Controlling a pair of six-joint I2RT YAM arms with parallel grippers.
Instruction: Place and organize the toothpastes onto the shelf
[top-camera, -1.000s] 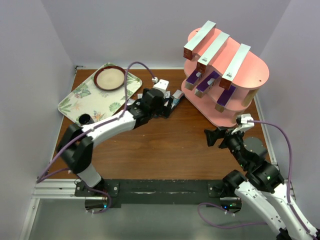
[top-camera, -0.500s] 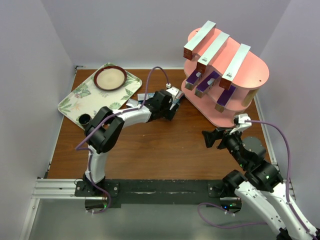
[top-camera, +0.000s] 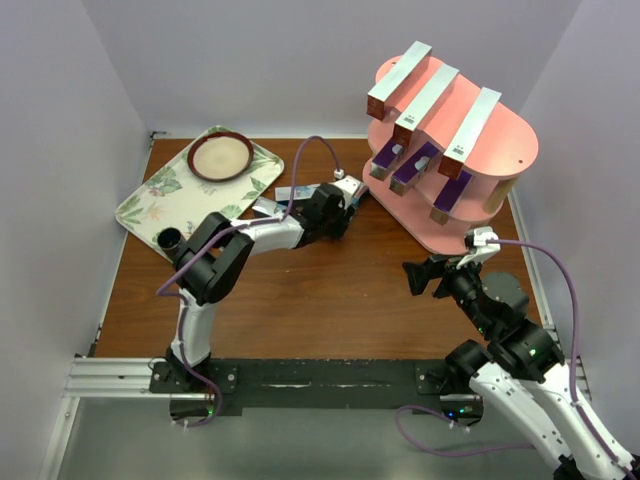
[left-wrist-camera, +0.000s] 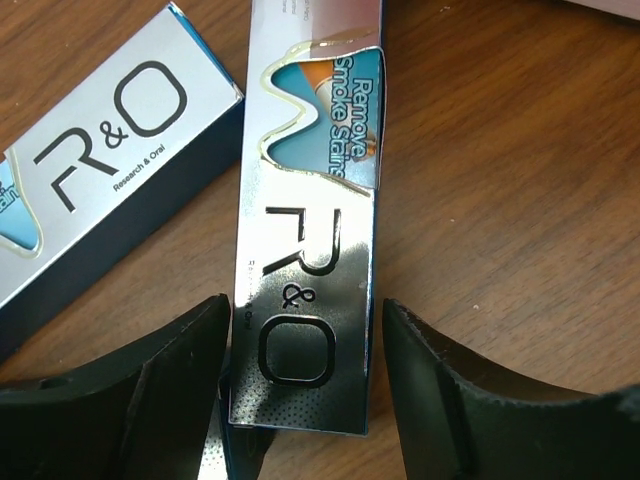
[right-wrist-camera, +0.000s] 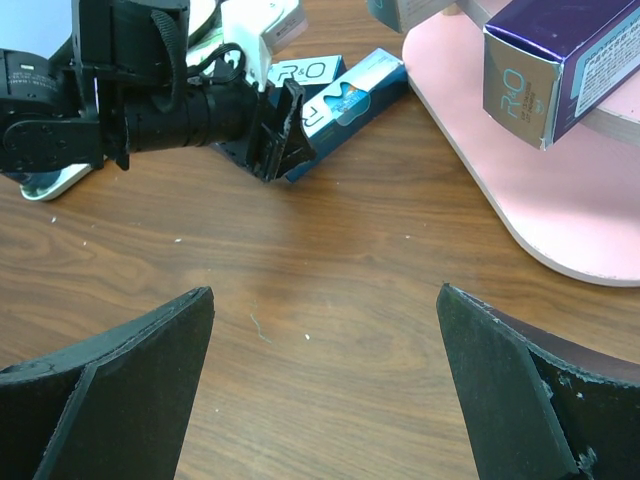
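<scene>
The left gripper (left-wrist-camera: 305, 310) straddles a silver box (left-wrist-camera: 310, 200) lying flat on the table (left-wrist-camera: 500, 200), one finger at each long edge. I cannot tell whether it grips. A second box (left-wrist-camera: 100, 140) lies just beside it. The right gripper (right-wrist-camera: 325, 298) is spread wide above the table, near the shelf (top-camera: 510, 140).

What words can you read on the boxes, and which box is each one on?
"R&O": silver toothpaste box between the fingers of the left tool.
"Remove Smoke Stains": teal patch on that same box.
"R&O" and "Research & Oral": second silver box beside it.
"R&O": end of the purple box on the shelf.
Tiny print at the first box's top and on the purple box's side: too small to read.
</scene>
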